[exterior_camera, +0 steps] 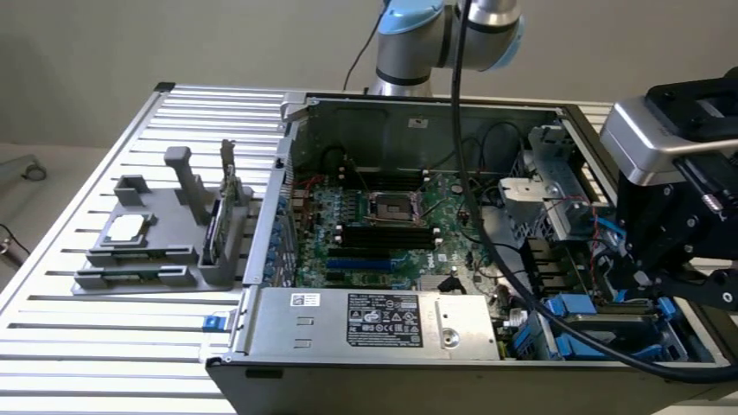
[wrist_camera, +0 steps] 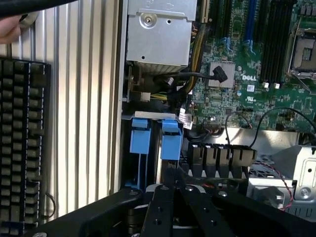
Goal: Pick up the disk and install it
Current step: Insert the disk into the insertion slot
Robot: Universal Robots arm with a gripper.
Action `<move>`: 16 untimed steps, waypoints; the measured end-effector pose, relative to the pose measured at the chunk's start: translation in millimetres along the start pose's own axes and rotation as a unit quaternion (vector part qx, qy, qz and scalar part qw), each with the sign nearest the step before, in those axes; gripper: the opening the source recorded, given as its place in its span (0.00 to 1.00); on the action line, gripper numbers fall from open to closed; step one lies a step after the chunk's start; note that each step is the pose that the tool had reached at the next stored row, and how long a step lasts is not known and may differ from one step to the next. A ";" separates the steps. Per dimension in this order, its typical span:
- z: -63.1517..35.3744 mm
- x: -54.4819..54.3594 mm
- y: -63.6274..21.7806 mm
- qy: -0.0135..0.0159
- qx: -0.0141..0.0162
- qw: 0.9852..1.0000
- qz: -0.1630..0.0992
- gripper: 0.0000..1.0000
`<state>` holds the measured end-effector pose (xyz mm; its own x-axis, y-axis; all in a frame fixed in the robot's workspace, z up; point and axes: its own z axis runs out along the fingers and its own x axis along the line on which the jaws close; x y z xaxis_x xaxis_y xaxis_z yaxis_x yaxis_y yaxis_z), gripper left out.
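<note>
Disk (wrist_camera: 172, 145) standing edge-on, two blue tabs (wrist_camera: 139, 140) at its end, the pincers shut near it.

This is looking like a robotics lab or test workshop: a robot arm (exterior_camera: 410, 43) is rising behind a slatted aluminium table (exterior_camera: 69, 346), which is carrying an open computer case (exterior_camera: 392, 130) with its motherboard (exterior_camera: 381, 233) showing, a grey moulded fixture (exterior_camera: 150, 251) sitting beside it and a keyboard (wrist_camera: 22, 148) lying alongside.

Keyboard (wrist_camera: 22, 148): cut off at the picture's edge.
Power supply label (exterior_camera: 384, 320): print too small to read.
Blue carriers (wrist_camera: 171, 140): ends hidden behind the gripper (wrist_camera: 173, 177).
</note>
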<state>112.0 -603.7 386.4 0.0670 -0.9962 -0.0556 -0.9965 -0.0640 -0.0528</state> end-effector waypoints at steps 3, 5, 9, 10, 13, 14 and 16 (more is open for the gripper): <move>5.5 0.4 -0.9 0.000 0.000 1.000 0.000 0.11; 9.1 0.6 -1.4 0.000 0.000 1.000 0.000 0.11; 16.5 1.1 -2.8 0.000 0.001 1.000 -0.001 0.11; 18.3 1.3 -3.4 0.000 0.001 1.000 -0.001 0.11; 23.8 1.8 -5.7 0.000 0.001 1.000 -0.002 0.11; 25.7 1.9 -6.6 0.000 0.001 1.000 -0.002 0.11; 29.4 2.2 -8.5 0.000 0.001 1.000 -0.002 0.11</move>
<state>122.1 -603.6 357.4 0.0718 -0.9959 -0.0553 -0.9961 -0.0688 -0.0553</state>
